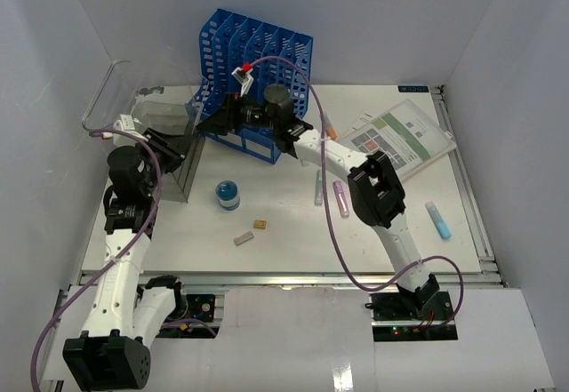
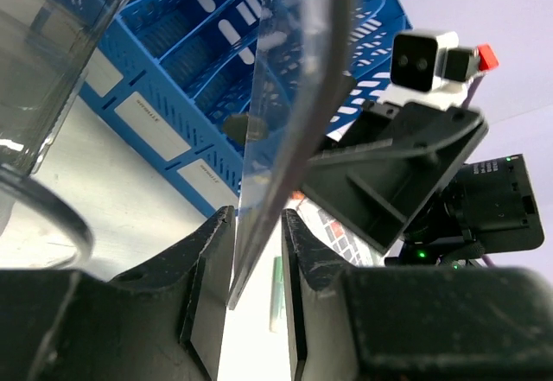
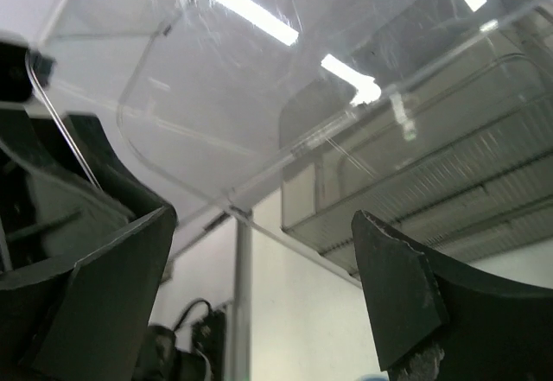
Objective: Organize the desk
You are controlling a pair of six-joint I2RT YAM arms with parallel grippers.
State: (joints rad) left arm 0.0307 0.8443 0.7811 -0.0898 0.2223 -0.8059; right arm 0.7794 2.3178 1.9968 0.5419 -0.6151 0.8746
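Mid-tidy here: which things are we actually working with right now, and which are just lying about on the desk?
In hand: clear plastic panel, between the left gripper's closing fingers; blue file rack beside it; right gripper, open near the panel.
Lying about on the desk: blue-lidded jar, booklet, pens, blue marker, two small bits.

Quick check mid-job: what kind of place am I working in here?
Most likely a mock office desk in a lab test cell: a white desk boxed in by plain white walls, with a blue file rack, a printed booklet and scattered markers on it.
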